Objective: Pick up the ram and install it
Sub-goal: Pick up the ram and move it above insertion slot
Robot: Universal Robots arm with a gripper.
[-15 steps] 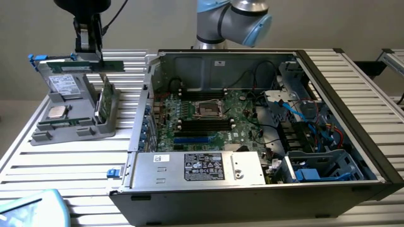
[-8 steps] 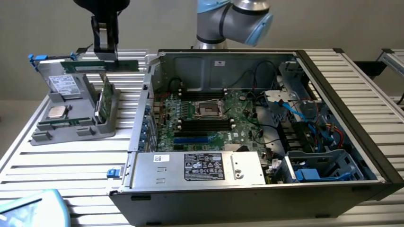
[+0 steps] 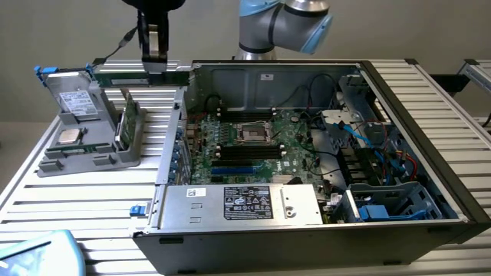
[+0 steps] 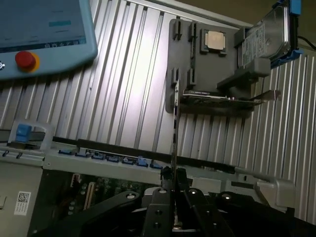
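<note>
Gripping the ram (image 3: 123, 78) between nearly closed fingers, the gripper (image 3: 156, 69) hangs at the upper left of the exterior view. It holds the stick level near the grey parts holder (image 3: 54, 156). The holder carries a hard drive (image 3: 77, 102), a processor chip (image 3: 71, 136) and a green card (image 3: 127, 123). The open computer case (image 3: 429, 115) fills the frame's right.

The ram (image 3: 123, 79), a long green stick (level, on edge), hangs pinched in the hand (image 3: 156, 70).

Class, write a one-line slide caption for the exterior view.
The gripper holds the ram level over the slatted table, beside the open computer case.
</note>
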